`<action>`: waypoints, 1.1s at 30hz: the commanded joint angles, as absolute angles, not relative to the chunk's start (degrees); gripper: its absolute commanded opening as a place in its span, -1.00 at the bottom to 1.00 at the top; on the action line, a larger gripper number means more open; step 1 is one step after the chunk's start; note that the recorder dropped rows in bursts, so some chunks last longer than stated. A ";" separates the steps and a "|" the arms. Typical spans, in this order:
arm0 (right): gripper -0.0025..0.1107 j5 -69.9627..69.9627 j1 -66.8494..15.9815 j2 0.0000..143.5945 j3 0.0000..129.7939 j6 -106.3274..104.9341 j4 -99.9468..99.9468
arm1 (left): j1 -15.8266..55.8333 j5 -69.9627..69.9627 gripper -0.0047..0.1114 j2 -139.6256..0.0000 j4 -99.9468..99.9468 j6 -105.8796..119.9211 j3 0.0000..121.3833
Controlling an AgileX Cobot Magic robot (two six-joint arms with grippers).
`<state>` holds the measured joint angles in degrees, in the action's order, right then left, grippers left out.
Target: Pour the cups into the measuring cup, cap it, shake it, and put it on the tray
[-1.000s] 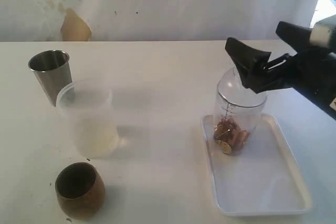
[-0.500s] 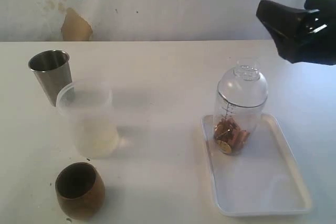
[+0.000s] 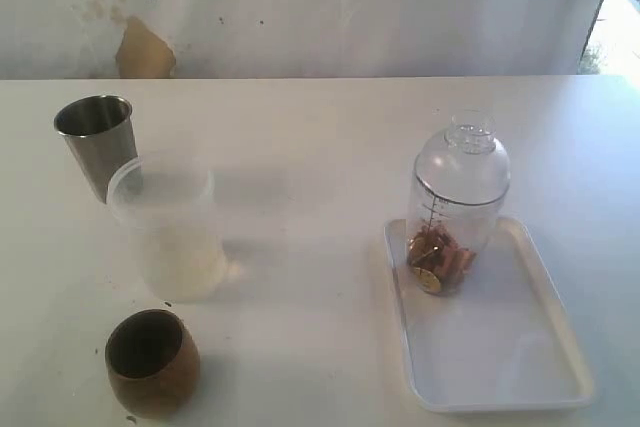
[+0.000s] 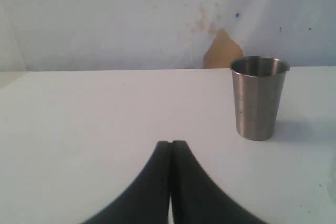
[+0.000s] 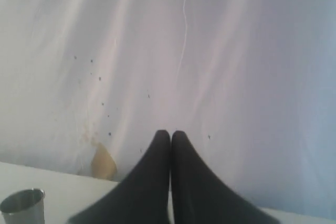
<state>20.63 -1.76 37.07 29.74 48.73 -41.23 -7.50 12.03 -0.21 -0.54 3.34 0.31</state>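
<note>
Clear measuring cup (image 3: 455, 209), its cap (image 3: 463, 159) on and brown pieces (image 3: 437, 252) inside, stands on the tray (image 3: 520, 372); left end effector (image 4: 170, 148) and right end effector (image 5: 170, 137) are both pressed together, empty; seemingly nothing remains.

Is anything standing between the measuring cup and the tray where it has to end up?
Nothing visible does. The measuring cup, with the cap on it, already stands upright inside the rim of the tray, brown pieces in its bottom.
</note>
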 commanded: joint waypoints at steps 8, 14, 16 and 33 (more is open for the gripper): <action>-0.96 16.09 -1.60 21.36 30.17 51.67 -41.64 | -7.28 11.57 -0.92 0.00 -0.43 3.34 0.00; -0.96 15.40 -1.60 15.15 30.17 51.67 -41.64 | -7.28 11.57 -0.92 0.00 -0.43 3.34 0.00; -0.96 15.40 -1.60 13.73 30.17 51.67 -41.64 | -7.28 11.57 -0.92 0.00 -0.43 3.34 0.00; -0.96 15.48 -2.80 10.76 30.17 51.67 -41.64 | -7.28 11.57 -0.92 0.00 -0.43 3.34 0.00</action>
